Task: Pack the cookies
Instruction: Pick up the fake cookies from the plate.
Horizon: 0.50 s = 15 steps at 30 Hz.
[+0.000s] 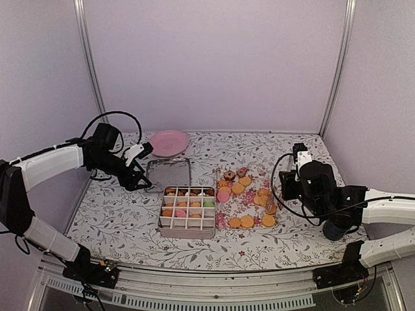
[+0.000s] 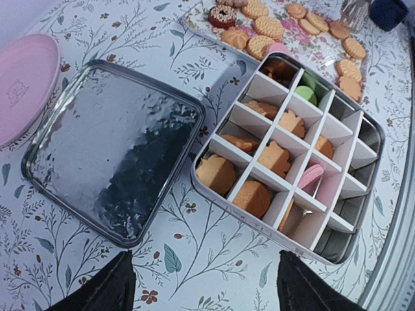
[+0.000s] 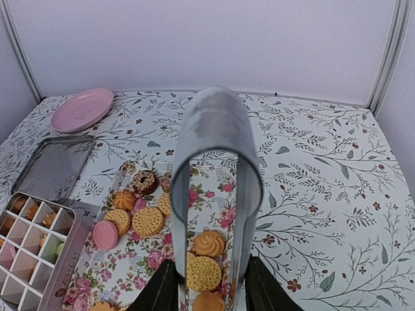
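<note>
Steel tongs (image 3: 217,129), pinched by the right gripper (image 3: 209,295), reach down with their tips straddling the golden cookies (image 3: 204,272) on the floral tray (image 3: 155,260), just right of the divided tin (image 2: 256,223), so this arm sits a little higher than the left gripper (image 2: 204,295), spread wide near the lid (image 2: 110,149).

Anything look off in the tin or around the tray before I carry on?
One small thing: a pink cookie in the divided tin leans on edge against a divider instead of lying flat. Nothing looks spilled or broken.
</note>
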{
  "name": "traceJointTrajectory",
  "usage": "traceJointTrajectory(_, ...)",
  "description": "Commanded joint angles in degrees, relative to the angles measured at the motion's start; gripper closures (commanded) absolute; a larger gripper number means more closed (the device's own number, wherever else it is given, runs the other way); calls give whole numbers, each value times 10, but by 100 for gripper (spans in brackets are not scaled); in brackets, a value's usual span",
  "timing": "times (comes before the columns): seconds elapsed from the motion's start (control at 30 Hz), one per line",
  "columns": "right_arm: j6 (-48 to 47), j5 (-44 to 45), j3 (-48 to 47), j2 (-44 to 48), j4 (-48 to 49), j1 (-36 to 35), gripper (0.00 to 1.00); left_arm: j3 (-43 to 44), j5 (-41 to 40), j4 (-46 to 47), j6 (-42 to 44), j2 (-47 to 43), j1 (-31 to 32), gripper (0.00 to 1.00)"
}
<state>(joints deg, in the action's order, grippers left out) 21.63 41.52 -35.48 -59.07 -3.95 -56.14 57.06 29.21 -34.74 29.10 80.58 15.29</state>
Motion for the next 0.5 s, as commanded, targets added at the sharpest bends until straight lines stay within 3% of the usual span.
traceJointTrajectory(0.0,-14,18,0,11,22,14,65,9,8,-5,3,1,-6,25)
traceJointTrajectory(0.3,-19,-27,16,-4,67,25,66,5,8,-4,2,-3,-6,25)
traceJointTrajectory(0.47,-16,-30,17,-16,70,25,72,5,6,-4,4,-5,-6,25)
